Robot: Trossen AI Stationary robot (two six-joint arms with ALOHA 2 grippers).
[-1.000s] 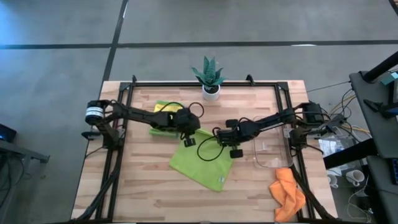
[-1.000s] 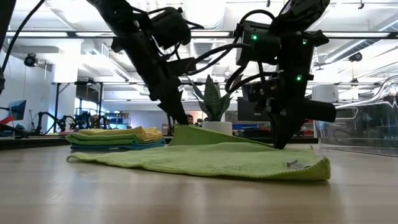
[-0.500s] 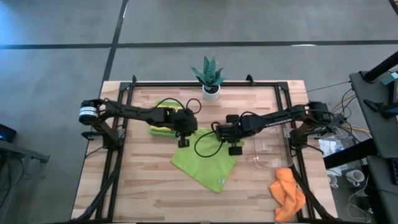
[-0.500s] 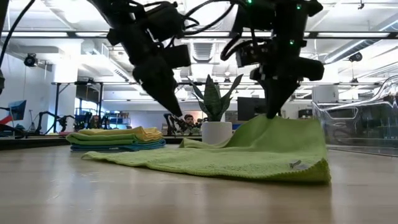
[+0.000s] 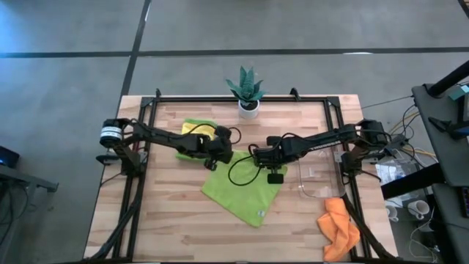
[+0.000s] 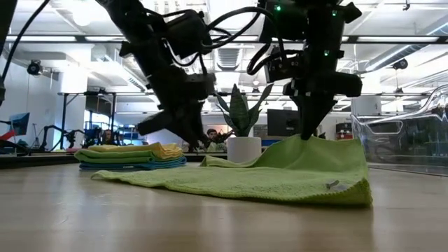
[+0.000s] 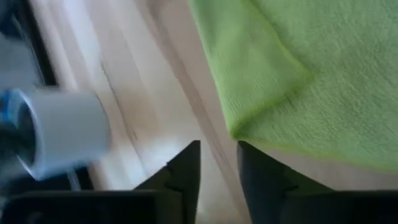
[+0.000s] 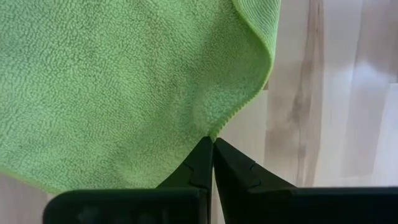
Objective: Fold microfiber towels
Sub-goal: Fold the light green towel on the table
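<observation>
The wooden table carries a lime green towel spread at its middle. The right gripper is pinched tight on that towel's far edge, lifting it. The left gripper, fingers slightly parted and empty, hangs beside the towel's corner.

A lime green towel lies spread flat on the bench, turned like a diamond, its far corner pinched and lifted by the right hand, so the cloth slopes up to that hand. The left hand sits just beside the towel's other far corner, its fingers slightly parted with nothing between them. Beyond the left hand a neat folded stack rests: yellow on top, green, then blue. An orange towel lies crumpled at the near bench edge, well apart from the right hand.
</observation>
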